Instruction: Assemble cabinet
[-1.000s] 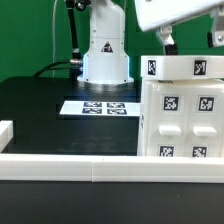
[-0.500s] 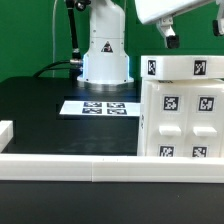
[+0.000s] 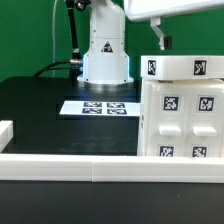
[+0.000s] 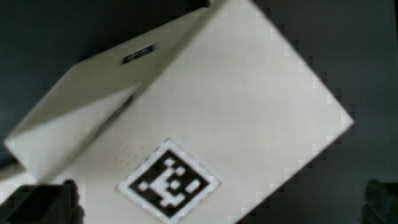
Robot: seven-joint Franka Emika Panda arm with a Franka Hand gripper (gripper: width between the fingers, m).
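Black table [image 3: 40, 110] under your arm: gripper [image 3: 160, 40] above cabinet [image 3: 180, 110], fingers spread, nothing held, marker board [image 3: 100, 106] behind.

The arm's base [image 3: 105, 50] is a white, rounded column with smooth glossy shells, widening to a flat collar at its foot, and it carries a small black triangular mark (with a light dot inside) on its front. Black cables [image 3: 74, 35] run down beside it on the exterior view's left. Near the top edge the hand [image 3: 170, 12] shows as a white blocky housing with a grey underside and one dark finger [image 3: 160, 40] below it; in the wrist view two blurred dark fingertips [image 4: 45, 203] sit at the corners.
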